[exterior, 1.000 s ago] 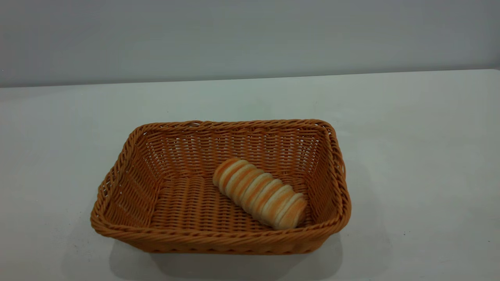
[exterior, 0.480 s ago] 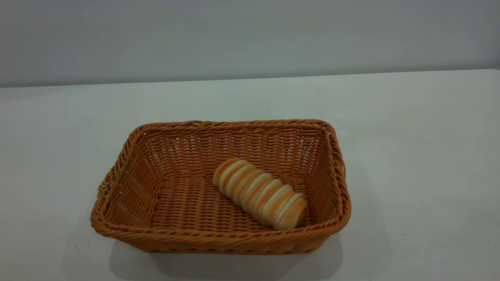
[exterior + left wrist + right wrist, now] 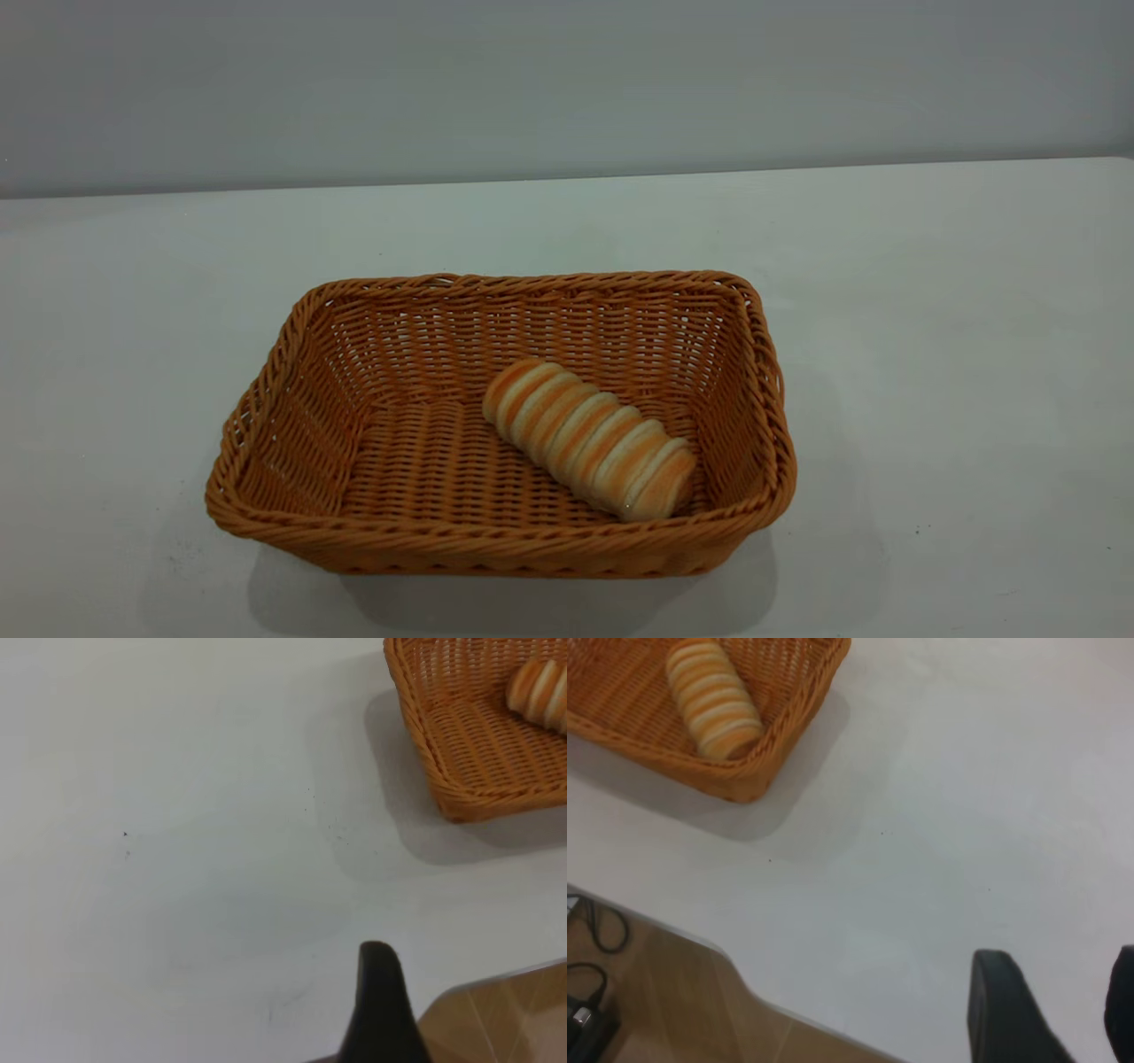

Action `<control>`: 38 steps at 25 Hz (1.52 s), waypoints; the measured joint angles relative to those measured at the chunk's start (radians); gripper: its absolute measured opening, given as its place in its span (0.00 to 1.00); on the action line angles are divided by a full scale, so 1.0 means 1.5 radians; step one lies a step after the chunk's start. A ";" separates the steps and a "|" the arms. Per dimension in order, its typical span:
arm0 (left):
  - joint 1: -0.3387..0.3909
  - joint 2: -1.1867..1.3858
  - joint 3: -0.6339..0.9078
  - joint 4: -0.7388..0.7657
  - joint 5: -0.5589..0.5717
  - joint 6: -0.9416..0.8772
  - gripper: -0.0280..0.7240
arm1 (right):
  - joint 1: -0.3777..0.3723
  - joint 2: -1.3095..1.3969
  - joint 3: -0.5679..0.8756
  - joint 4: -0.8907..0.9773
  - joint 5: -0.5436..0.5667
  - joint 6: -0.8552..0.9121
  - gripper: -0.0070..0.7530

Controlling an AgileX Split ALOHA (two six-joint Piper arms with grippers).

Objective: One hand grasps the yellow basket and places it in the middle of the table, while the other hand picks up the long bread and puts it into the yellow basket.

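Observation:
The yellow basket [image 3: 292, 416] stands in the middle of the white table [image 3: 930, 310]. The long bread [image 3: 589, 437] lies inside it, on its floor toward the right front corner. Neither gripper shows in the exterior view. In the left wrist view my left gripper [image 3: 379, 997] hangs over bare table near the table's edge, well apart from the basket [image 3: 461, 753] and the bread [image 3: 539, 693]. In the right wrist view my right gripper [image 3: 1063, 1010] is open and empty over bare table, far from the basket [image 3: 793, 718] and the bread [image 3: 713, 700].
The table's edge and a wooden floor [image 3: 509, 1019] show close to the left gripper. In the right wrist view the edge, the floor and black cables [image 3: 594, 939] show beside the table.

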 joint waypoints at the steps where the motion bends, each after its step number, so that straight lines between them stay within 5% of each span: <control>1: 0.000 0.000 0.000 0.000 0.000 0.000 0.80 | 0.000 0.000 0.000 0.000 0.000 0.000 0.43; 4: 0.000 0.000 0.000 0.000 0.000 0.000 0.80 | -0.015 -0.001 0.000 0.000 0.000 0.000 0.43; 10: 0.007 0.000 0.000 0.000 0.000 0.000 0.80 | -0.130 -0.021 0.000 0.004 0.000 0.000 0.43; 17: 0.061 0.000 0.000 0.001 0.000 0.000 0.80 | -0.224 -0.022 0.000 0.004 0.000 0.000 0.43; 38: 0.083 0.000 0.000 0.002 0.000 0.000 0.80 | -0.213 -0.022 0.000 0.004 0.000 0.000 0.43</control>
